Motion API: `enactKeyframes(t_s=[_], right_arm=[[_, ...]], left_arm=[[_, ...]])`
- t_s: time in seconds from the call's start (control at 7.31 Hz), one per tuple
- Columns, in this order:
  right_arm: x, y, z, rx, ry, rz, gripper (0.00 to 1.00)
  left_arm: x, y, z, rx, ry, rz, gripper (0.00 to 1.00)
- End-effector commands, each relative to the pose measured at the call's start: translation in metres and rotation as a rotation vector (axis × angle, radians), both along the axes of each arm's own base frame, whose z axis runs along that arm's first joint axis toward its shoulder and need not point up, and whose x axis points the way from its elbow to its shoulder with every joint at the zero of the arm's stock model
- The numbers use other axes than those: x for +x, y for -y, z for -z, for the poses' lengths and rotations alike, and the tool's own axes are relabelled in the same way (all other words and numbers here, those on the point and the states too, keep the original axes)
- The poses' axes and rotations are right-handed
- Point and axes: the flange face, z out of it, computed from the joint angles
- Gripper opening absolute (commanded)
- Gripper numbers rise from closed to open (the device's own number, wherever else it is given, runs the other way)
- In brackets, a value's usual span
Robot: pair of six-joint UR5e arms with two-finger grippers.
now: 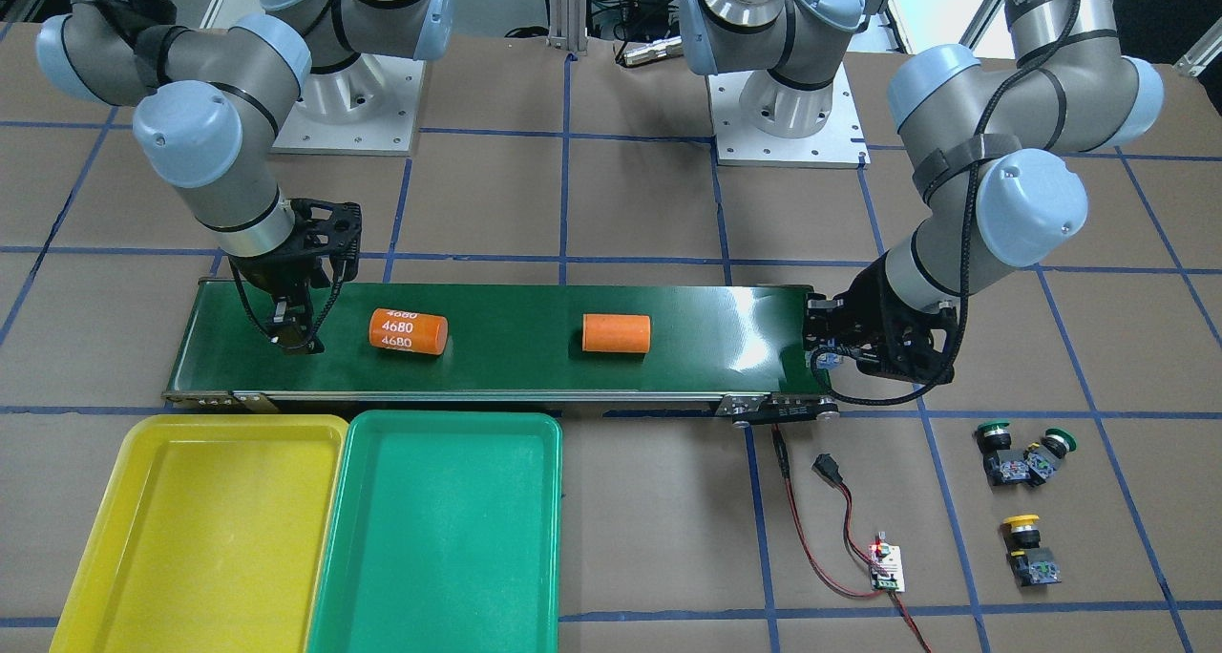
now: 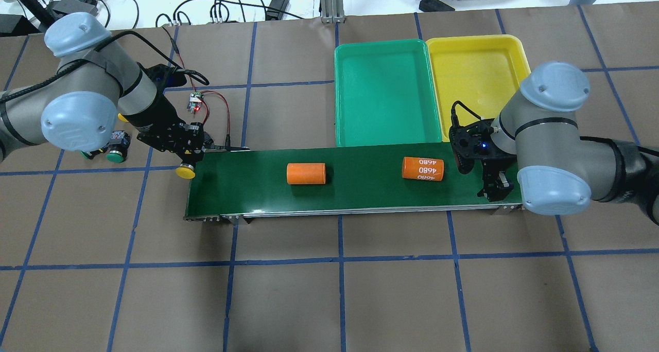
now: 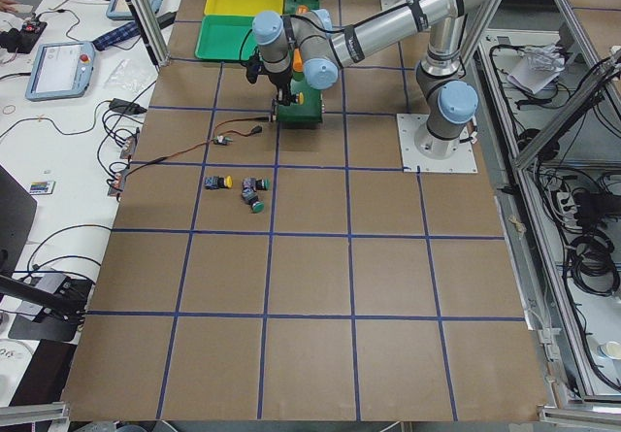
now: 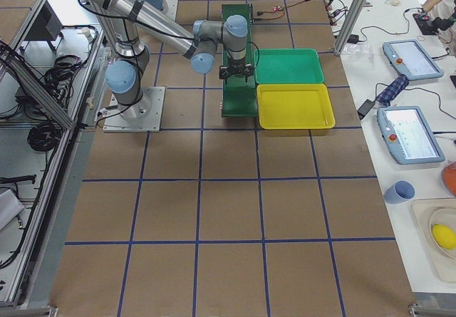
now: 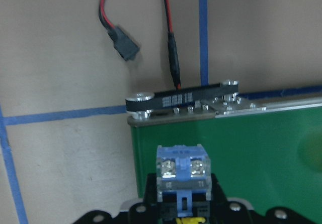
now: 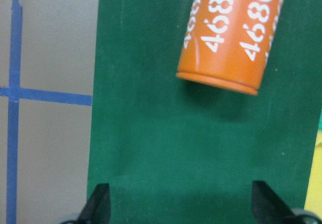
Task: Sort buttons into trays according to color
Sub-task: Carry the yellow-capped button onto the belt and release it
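Overhead exterior view: a yellow-capped black push-button (image 2: 185, 172) is clenched in the left claw (image 2: 188, 160); the right claw (image 6: 181, 206) is released.

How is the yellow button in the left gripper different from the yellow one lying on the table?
The held yellow button is clamped in the left gripper at the conveyor belt's end; the loose yellow button lies free on the table. The held yellow button is alone; the loose yellow button lies near two green buttons. Both have yellow caps and blue-grey contact blocks.
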Motion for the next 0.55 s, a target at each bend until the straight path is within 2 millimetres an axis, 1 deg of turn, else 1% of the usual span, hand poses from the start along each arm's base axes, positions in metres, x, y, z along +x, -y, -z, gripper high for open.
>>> enactKeyframes(t_s=[0.0,0.14,0.41], right_arm=[[0.0,0.0,0.0,0.001,0.0,-0.001,1.0],[0.0,0.0,0.0,0.001,0.0,0.001,1.0],[0.0,0.0,0.0,0.001,0.0,0.001,1.0]], left_arm=[[-0.001,-0.001,0.011,0.002,-0.006,0.002,0.0],[0.001,0.004,0.009,-0.009,-0.002,-0.003,0.0],[-0.001,0.001,0.021,-0.02,-0.001,-0.011,0.0]])
